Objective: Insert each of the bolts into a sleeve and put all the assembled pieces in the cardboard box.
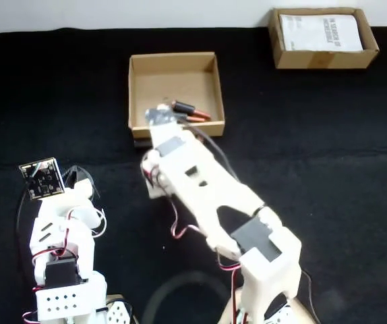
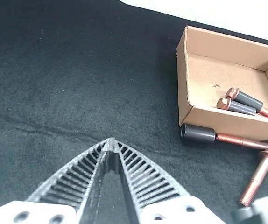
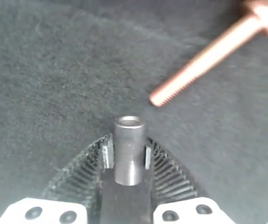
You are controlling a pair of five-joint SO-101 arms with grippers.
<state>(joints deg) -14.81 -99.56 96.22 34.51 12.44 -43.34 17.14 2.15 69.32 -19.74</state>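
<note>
- Left gripper [image 2: 110,141], fingers pressed together on nothing, hangs over bare black cloth [image 2: 54,70], well left of the cardboard box [image 1: 173,74].
- Right gripper [image 3: 129,154] is clamped on a dark sleeve [image 3: 129,130], whose open end stands clear of the fingertips, just in front of the box's near wall.
- Loose bolt [image 3: 204,58] lies on the cloth near that sleeve, with its threaded tip toward it but not touching.
- Sleeved bolt [image 2: 227,138] lies outside the box, along its front wall.
- Two assembled pieces [image 2: 243,99] lie side by side inside the box, by the near wall.
- Second box [image 1: 321,61], holding a printed sheet [image 1: 321,32], sits at the far right rear.
</note>
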